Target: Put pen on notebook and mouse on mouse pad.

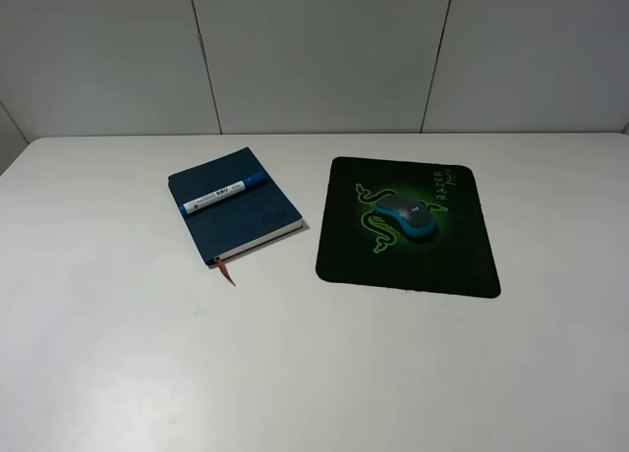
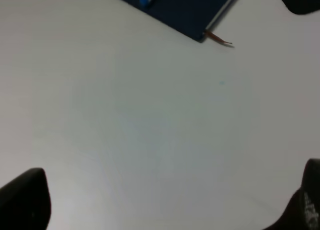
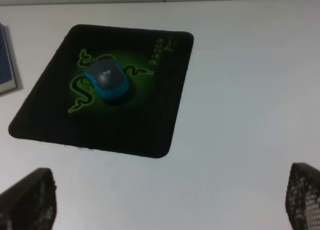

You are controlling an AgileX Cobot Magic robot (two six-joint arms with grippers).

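Nearest the cameras, the left gripper (image 2: 170, 200) hangs over bare white table (image 1: 295, 373), its fingers spread wide and holding nothing; the right gripper (image 3: 170, 200) is likewise wide apart and empty. Well beyond the left one lies the notebook (image 1: 236, 214), dark navy with white page edges and an orange-brown ribbon (image 1: 227, 270), the blue-capped white pen (image 1: 224, 195) resting on its cover. Ahead of the right gripper, the teal-sided grey mouse (image 3: 106, 81) sits on the black mouse pad (image 3: 135, 125), over its green snake logo.
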